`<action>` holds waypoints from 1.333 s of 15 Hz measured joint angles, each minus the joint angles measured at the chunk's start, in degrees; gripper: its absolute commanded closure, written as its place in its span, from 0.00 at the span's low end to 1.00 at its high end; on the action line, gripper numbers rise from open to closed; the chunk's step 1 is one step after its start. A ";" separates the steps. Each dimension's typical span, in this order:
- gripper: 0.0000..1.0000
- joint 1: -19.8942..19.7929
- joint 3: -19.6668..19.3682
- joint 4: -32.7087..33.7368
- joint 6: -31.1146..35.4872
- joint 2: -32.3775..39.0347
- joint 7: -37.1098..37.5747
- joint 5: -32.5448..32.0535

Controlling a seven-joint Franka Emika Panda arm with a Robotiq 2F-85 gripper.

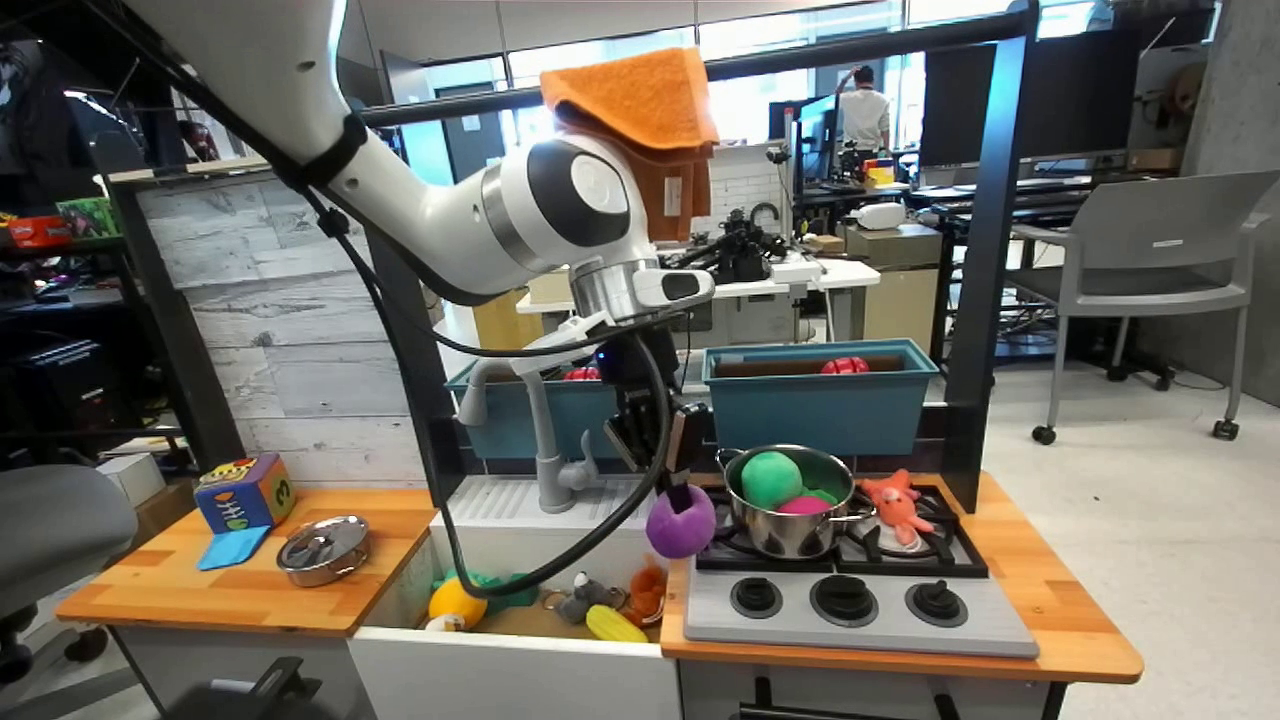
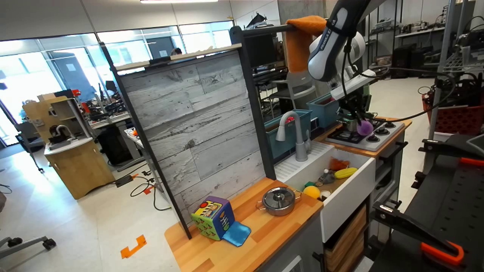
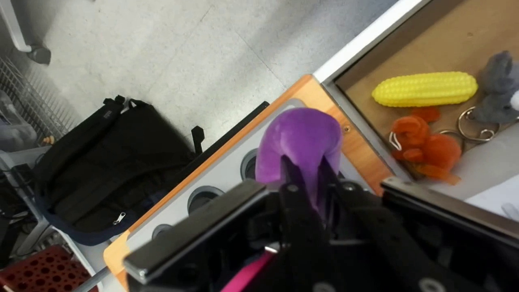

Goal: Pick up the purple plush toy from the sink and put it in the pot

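Observation:
The purple plush toy (image 1: 680,527) hangs in the air by the left edge of the stove, near the sink's right side. It also shows in an exterior view (image 2: 365,128) and in the wrist view (image 3: 302,134). My gripper (image 1: 682,497) is shut on it, with its fabric pinched between the fingers (image 3: 305,164) in the wrist view. The steel pot (image 1: 785,530) stands on the stove, right of the toy, with a green ball and a pink item inside. It is mostly hidden in an exterior view (image 2: 351,125). The white sink (image 1: 515,680) is below left of the toy.
The sink holds yellow corn (image 3: 425,89), an orange toy (image 3: 425,146), a grey toy (image 3: 498,89) and a yellow item (image 1: 457,604). A red-orange toy (image 1: 897,507) lies right of the pot. The grey faucet (image 1: 548,450) stands behind the sink. A lidded pan (image 1: 322,553) is on the left counter.

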 measured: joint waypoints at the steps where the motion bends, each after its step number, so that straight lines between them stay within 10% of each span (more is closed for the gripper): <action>1: 0.97 0.33 -0.63 -1.58 2.49 -1.00 0.93 0.00; 12: 0.97 10.40 -16.62 -19.09 28.75 -6.90 21.12 -8.67; 20: 0.97 10.99 -17.23 -19.69 41.57 -2.96 25.81 -7.75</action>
